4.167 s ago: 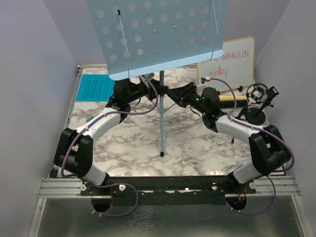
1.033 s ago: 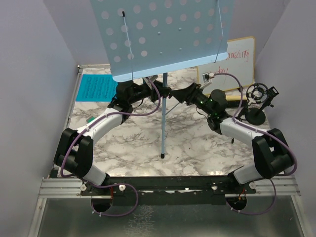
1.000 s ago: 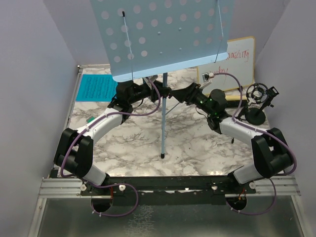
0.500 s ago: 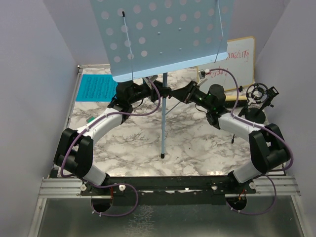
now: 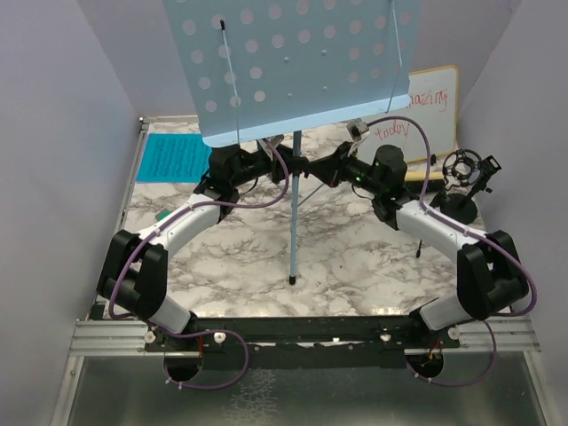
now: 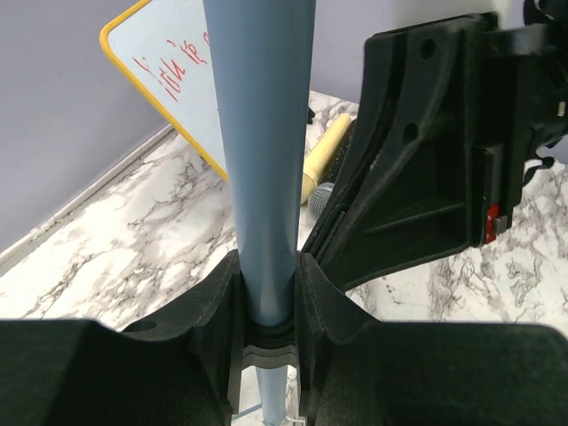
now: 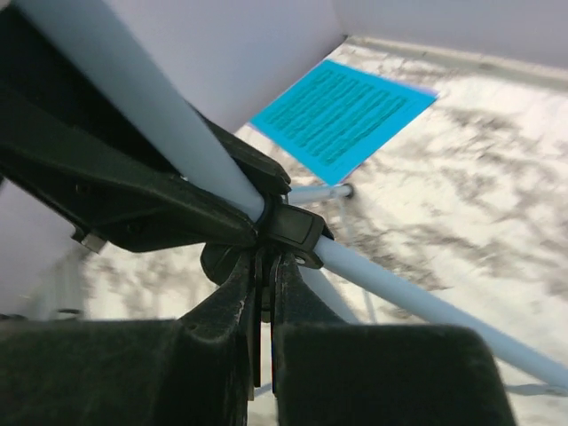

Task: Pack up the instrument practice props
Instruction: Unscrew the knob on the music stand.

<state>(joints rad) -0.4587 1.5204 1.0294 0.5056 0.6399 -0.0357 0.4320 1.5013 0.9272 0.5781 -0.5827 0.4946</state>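
We are looking at a robot test cell in a lab, not a lived-in room. Plain pale walls [image 5: 53,133] box in a small marble-patterned table [image 5: 240,257] on three sides. A bare aluminium rail [image 5: 115,335] runs along the near edge. The left arm [image 5: 169,235] and right arm [image 5: 435,231] are bolted by it, with purple cables [image 5: 222,364] looping loose at their bases. What stands on the table looks to us like staged props: a rack [image 5: 293,62], a microphone [image 5: 466,169], a cyan sheet [image 5: 173,158] and a whiteboard [image 5: 430,106] with red handwriting at the back.
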